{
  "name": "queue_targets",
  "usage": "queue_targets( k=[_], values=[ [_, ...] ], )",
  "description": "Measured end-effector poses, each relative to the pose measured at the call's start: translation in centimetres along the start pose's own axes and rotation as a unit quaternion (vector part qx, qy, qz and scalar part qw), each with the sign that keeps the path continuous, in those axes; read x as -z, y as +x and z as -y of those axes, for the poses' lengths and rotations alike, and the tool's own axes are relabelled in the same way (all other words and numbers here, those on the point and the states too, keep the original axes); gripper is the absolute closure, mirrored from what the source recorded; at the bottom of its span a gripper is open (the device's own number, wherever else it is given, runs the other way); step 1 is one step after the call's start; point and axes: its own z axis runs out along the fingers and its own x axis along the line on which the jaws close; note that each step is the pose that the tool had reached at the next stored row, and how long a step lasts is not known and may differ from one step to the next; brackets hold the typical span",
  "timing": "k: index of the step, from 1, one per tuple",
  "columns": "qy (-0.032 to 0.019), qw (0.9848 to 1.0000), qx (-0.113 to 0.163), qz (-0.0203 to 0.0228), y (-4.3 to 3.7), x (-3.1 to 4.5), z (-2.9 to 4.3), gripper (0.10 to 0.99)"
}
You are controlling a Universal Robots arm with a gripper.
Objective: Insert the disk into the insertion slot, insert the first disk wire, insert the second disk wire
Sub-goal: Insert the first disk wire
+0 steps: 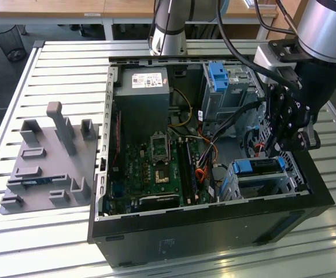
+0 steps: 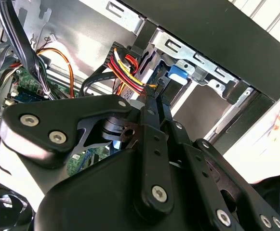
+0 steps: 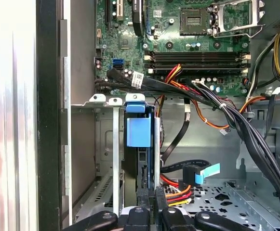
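Exterior view: disk (image 1: 259,167) is seen lodged in insertion slot (image 1: 288,184).
Gripper (image 1: 276,149), pressed together, is poised at the disk's near end, whose long axis runs straight ahead.

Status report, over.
Claw at blue-framed hard drive. Drive sits in low grey perforated metal cage. Beside claw: red-yellow-black wire bundle.

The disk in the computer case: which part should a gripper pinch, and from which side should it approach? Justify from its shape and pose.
Probably its exposed blue carrier edge, from above through the case's open side. The disk sits edge-up in the insertion slot, whose metal walls cover its broad faces, leaving that narrow edge free to pinch.
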Motion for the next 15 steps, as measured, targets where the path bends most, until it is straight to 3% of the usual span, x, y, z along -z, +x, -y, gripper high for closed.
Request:
queue_targets(
  k=[9,15],
  values=[
    [0.0002,1.0000,0.000,0.0000,0.01,0.00,-0.07,0.922],
    [0.0061,1.0000,0.001,0.0002,0.04,-0.05,-0.37,0.922]
  ],
)
